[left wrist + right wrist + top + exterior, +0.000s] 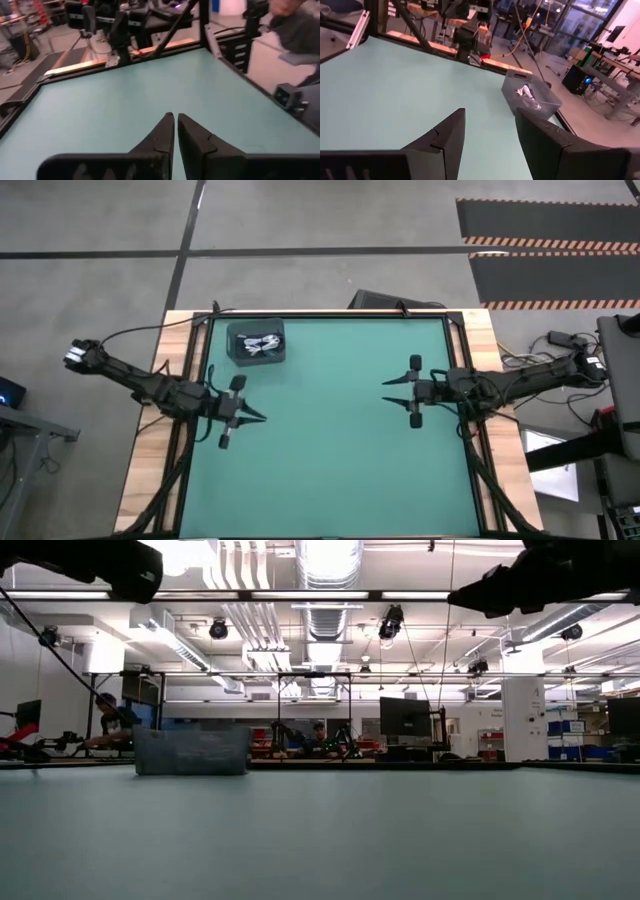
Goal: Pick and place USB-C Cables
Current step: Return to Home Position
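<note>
White USB-C cables [261,344] lie coiled inside a dark grey square box [240,352] at the far left of the green table; the right wrist view shows the cables [528,95] in the box [540,107] too. My left gripper [260,418] hovers above the table's left side, nearer than the box, shut with nothing between its fingers [175,121]. My right gripper [390,391] hovers over the right side, open and empty [490,120], pointing across the table toward the left.
The green mat [330,460] lies bare between the two grippers and toward the near edge. Black frame rails [200,340] run along the table's sides. In the low view the box [190,751] stands at the left, with the room and people beyond.
</note>
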Action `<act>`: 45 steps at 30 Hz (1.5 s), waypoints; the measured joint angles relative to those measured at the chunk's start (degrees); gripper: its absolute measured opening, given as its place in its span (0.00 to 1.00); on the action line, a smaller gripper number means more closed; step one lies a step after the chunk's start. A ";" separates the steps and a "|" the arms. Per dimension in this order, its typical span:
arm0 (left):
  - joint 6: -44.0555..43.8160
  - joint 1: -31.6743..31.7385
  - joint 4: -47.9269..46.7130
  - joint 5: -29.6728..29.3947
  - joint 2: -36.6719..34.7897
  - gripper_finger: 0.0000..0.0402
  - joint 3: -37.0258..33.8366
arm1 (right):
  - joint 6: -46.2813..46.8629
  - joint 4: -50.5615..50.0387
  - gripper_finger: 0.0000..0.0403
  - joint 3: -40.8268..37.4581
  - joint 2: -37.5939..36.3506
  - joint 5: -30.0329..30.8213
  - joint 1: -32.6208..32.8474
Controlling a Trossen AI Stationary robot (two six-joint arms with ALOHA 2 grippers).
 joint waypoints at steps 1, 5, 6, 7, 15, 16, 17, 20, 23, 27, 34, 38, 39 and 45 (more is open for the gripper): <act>-0.03 0.00 -0.03 0.65 -1.03 0.02 -0.55 | 0.01 -0.03 0.41 -0.43 -0.86 0.02 0.00; 0.00 0.00 -1.07 0.96 -5.56 0.01 -2.55 | 0.00 -0.06 0.41 -1.47 -3.66 0.09 0.00; 0.07 0.00 -1.26 0.96 -6.86 0.01 -3.08 | -0.04 -0.02 0.41 -1.61 -4.20 0.11 0.00; 0.52 0.00 -1.32 0.96 -8.13 0.00 -3.75 | -0.10 -0.02 0.41 -1.72 -4.70 0.13 0.00; 5.78 1.88 -1.59 -5.32 -17.49 0.00 -8.36 | -2.40 -0.03 0.41 -1.93 -6.57 3.06 -0.37; 6.51 2.41 -1.64 -5.36 -18.83 0.00 -8.60 | -2.58 -0.02 0.41 -1.93 -6.66 3.06 -0.60; 7.13 2.90 -1.53 -5.36 -20.06 0.00 -8.72 | -2.62 0.01 0.41 -1.93 -6.74 3.06 -0.82; 9.01 4.39 -2.55 -5.40 -23.87 0.00 -9.07 | -2.68 -0.02 0.41 -1.93 -7.56 3.06 -1.48; 9.84 5.49 -5.78 -5.66 -28.17 0.00 -9.05 | -3.07 -0.08 0.41 -1.93 -8.61 3.06 -1.74; 9.60 5.86 -10.23 -5.62 -33.68 0.00 -9.23 | -3.68 -0.18 0.41 -1.93 -10.25 3.02 -1.77; 9.77 5.88 -11.58 -7.44 -36.02 0.00 -8.95 | -3.85 -2.22 0.41 -1.93 -13.49 3.02 -1.86; 10.05 5.88 -12.36 -9.66 -35.18 0.00 -9.19 | -4.15 -3.07 0.41 -1.93 -15.44 3.04 -1.86; 10.08 5.88 -12.25 -9.71 -35.28 0.00 -9.23 | -4.18 -3.09 0.41 -1.93 -15.96 3.04 -1.86; 10.55 5.88 -12.14 -11.20 -36.18 0.00 -9.21 | -5.54 -4.23 0.41 -1.93 -18.74 3.05 -1.86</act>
